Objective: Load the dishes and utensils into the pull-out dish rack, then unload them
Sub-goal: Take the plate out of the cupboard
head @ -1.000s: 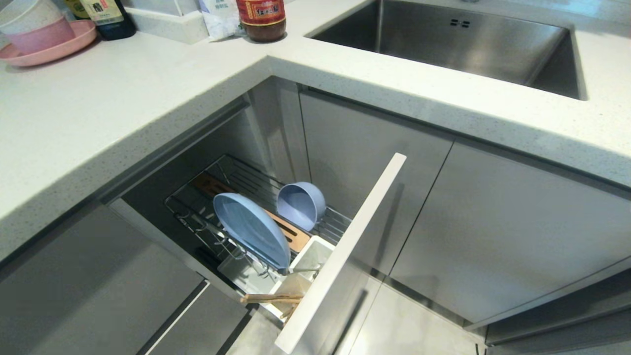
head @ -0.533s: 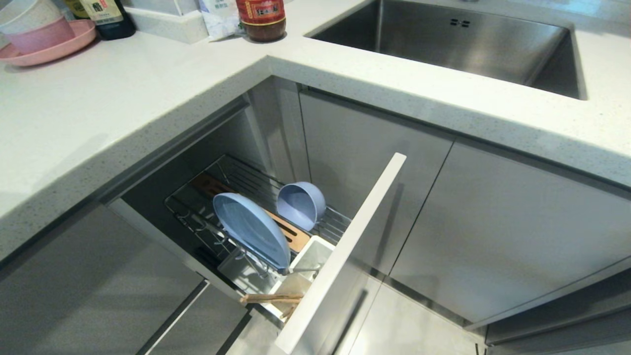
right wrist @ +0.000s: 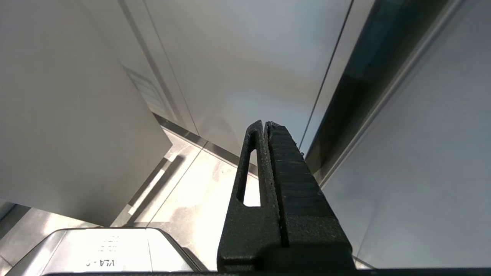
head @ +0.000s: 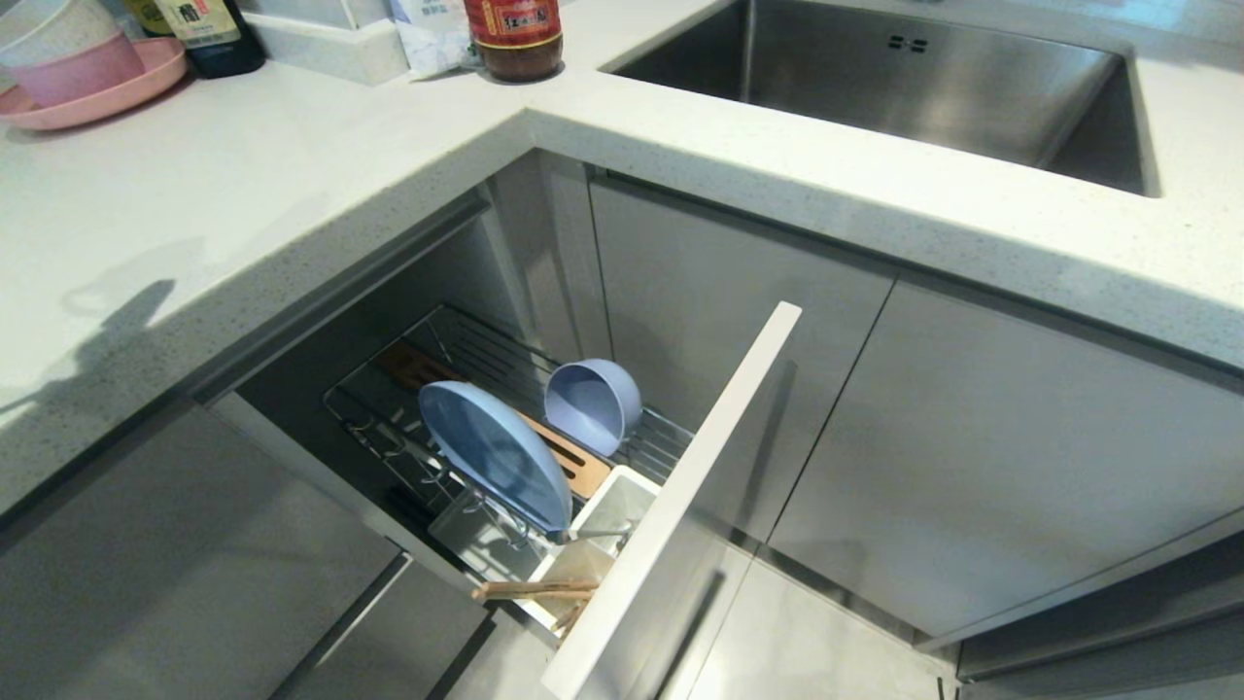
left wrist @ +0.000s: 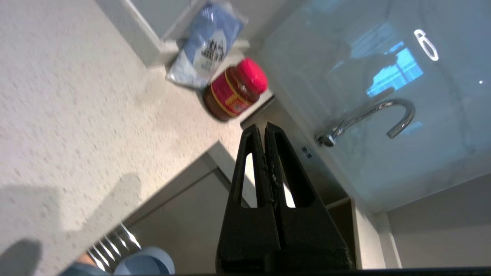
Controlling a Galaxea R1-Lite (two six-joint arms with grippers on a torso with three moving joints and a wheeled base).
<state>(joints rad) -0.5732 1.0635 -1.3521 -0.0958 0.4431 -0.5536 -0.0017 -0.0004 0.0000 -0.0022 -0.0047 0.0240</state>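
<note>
Below the countertop (head: 243,194), the pull-out dish rack (head: 466,389) holds the light blue plate (head: 496,455) and bowl (head: 593,401) upright, chopsticks (head: 535,589) and spoon (head: 593,533) in its cutlery cup (head: 622,501); left gripper (left wrist: 264,128) and right gripper (right wrist: 264,124) both pinched together, empty.

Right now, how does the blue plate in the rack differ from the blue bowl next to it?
The plate is oval, flat and the larger; the bowl is round, deep and smaller. The plate stands on edge nearer the cutlery cup; the bowl lies tipped on its side farther back. Both are blue and sit in the pull-out dish rack.
</note>
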